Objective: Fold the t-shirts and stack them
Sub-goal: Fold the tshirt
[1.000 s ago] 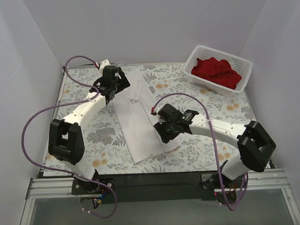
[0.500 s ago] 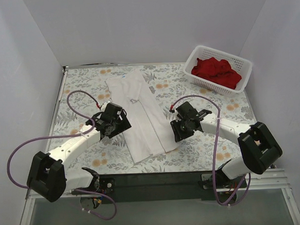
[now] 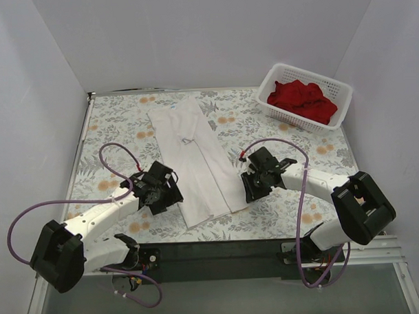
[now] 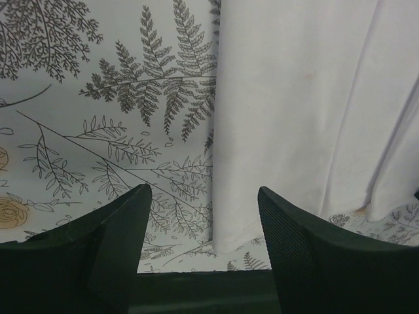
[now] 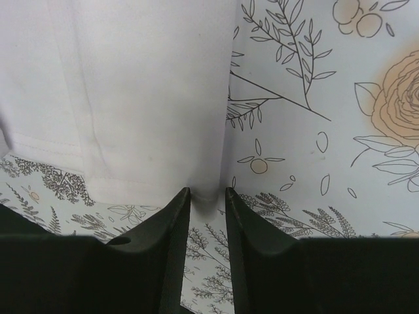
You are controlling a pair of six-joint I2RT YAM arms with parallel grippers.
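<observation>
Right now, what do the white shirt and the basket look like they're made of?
The white t-shirt looks like soft matte fabric: it lies flat with gentle creases and a stitched hem. The basket looks like rigid white plastic lattice, judging by its perforated walls.

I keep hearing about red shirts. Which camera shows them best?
The top external view: the red t-shirts lie heaped in the white basket at the table's far right corner. Neither wrist view shows them; both show only the white t-shirt and the patterned tablecloth.

readable text: none | labels/brands/numbers: none (tablecloth (image 3: 292, 151) shows only a floral print)
</observation>
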